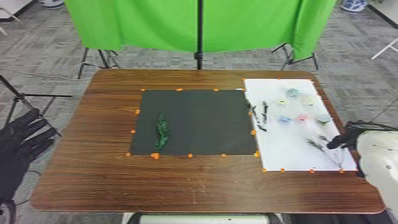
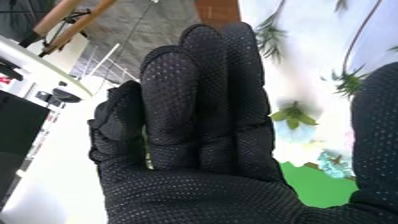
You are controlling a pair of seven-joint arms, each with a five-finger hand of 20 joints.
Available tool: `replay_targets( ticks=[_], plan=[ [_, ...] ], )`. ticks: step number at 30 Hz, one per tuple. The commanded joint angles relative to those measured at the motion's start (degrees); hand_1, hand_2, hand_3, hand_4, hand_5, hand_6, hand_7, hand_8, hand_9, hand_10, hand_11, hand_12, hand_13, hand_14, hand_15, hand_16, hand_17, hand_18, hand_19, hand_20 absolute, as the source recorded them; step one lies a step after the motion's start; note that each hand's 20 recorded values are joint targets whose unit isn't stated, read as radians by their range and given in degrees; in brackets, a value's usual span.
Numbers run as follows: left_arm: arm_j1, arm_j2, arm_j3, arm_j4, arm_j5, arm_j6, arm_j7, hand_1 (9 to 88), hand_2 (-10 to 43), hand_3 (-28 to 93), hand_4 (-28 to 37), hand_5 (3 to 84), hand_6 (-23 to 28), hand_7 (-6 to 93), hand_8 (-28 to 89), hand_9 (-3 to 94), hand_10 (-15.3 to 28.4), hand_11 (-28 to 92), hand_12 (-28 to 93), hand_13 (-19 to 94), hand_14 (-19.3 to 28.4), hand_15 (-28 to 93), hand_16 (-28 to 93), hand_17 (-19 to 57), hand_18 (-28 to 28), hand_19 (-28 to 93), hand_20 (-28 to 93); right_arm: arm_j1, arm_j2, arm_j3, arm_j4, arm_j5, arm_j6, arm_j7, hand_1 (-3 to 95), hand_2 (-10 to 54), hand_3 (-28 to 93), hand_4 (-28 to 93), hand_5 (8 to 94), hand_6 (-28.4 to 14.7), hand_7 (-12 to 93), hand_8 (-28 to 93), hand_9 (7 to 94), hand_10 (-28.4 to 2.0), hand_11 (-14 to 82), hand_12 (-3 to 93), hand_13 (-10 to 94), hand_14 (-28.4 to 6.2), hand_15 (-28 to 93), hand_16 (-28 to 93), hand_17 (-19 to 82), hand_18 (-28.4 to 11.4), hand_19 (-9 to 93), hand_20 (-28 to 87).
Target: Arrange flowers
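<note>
Green sprig (image 1: pixel 162 131) lies lengthwise on the left part of the dark sheet (image 1: pixel 206 120), its lower end near the sheet's near edge. To the right, the white sheet (image 1: pixel 280 156) carries the other stock: a pale blue-green flower (image 1: pixel 292 93) farthest off, a yellow flower (image 1: pixel 282 102) and a pale flower (image 1: pixel 309 101) nearer, then a row of blue flower (image 1: pixel 284 119), pink flower (image 1: pixel 302 118) and grey-green flower (image 1: pixel 323 119). Slim dark twigs (image 1: pixel 265 112) lie along that sheet's left side; thin leafy stems (image 1: pixel 317 145) lie on its near right part. Right hand (image 1: pixel 354 133) is at the white sheet's right edge, beside the leafy stems; whether it touches them, cannot tell. In the right wrist view the right hand (image 2: pixel 209 197) is part open: fingers (image 2: pixel 171 100) curled and close together, thumb (image 2: pixel 378 135) apart from them, nothing in its hold. Leafy stems and flowers are visible past the gap between fingers and thumb. Left hand (image 1: pixel 25 142) is off the table's left side, fingers extended and slightly spread, grasping nothing. Orange tape (image 1: pixel 155 156) marks the edges of both sheets on the brown wooden table (image 1: pixel 169 187). Green curtain (image 1: pixel 147 25) hangs beyond the far edge, a black pole (image 1: pixel 200 30) upright in front of it.
</note>
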Motion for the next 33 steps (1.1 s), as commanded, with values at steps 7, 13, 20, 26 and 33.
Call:
replay_targets(
  ticks=[7, 13, 20, 26, 33],
  plan=[
    [0.17, -0.51, 0.23, 0.06, -0.44, 0.74, -1.01, 24.4, -8.3, 69, -27.9, 29.1, 0.5, 23.2, -11, 23.4, 10.0, 21, 16, 21, 13.6, 30, 1, -9.8, 23.0, 44, 6, -2.23, -2.27, -2.73, 2.03, 1.22, 3.09, -0.40, 28.1, -9.5, 77, -28, 70.5, 0.5, 50, -19, 78.8, -10.6, 45.1, 28.4, 73, -8.5, 70, 23, 37, -21.4, 93, 40],
    [-0.03, -0.48, 0.33, 0.17, -0.49, 0.80, -1.09, 24.4, -8.0, 69, -28.1, 29.2, 0.6, 23.0, -11, 23.4, 10.1, 21, 16, 21, 13.7, 30, 1, -9.8, 23.0, 44, 6, -3.33, -3.11, -0.81, 1.63, 8.15, 7.37, 0.86, 41.4, -8.0, 75, -28, 85.2, 2.6, 41, 2, 91.2, -9.3, 43.3, 29.7, 80, -8.0, 73, 26, 43, -21.7, 93, 51],
    [0.38, -0.63, 0.27, -0.05, -0.51, 1.00, -0.48, 24.4, -7.7, 69, -28.1, 29.2, 0.5, 23.2, -11, 23.5, 10.0, 21, 16, 21, 13.7, 30, 1, -9.8, 23.0, 44, 6, -3.21, -3.89, 1.00, -1.34, 6.51, 10.57, 0.20, 38.1, -9.3, 86, -28, 89.8, 1.7, 46, 0, 93.4, -9.0, 58.3, 32.7, 84, -9.3, 84, 29, 48, -23.6, 93, 68],
    [0.32, -0.63, 0.36, -0.03, -0.47, 1.10, -0.51, 24.3, -7.6, 69, -28.1, 29.3, 0.6, 23.0, -11, 23.5, 10.1, 21, 16, 21, 13.8, 30, 1, -9.8, 23.0, 44, 6, -1.04, -5.45, 2.83, -8.59, 4.17, 11.95, -1.79, 36.4, -8.0, 89, -27, 91.4, 2.2, 52, -10, 93.7, -8.8, 63.2, 32.1, 86, -9.0, 87, 29, 51, -24.1, 93, 71],
    [-0.30, -0.18, 1.13, 0.23, -0.38, 0.97, -0.90, 24.3, -7.6, 69, -28.1, 29.3, 0.6, 23.1, -11, 23.5, 10.0, 21, 15, 21, 13.7, 30, 1, -9.8, 23.0, 44, 6, 9.87, -8.37, -2.61, -12.26, 8.03, 11.04, -3.14, 35.4, -7.0, 89, -25, 92.7, 3.0, 53, -9, 93.7, -7.8, 67.9, 29.1, 89, -7.8, 87, 29, 55, -24.0, 93, 73]
  ],
)
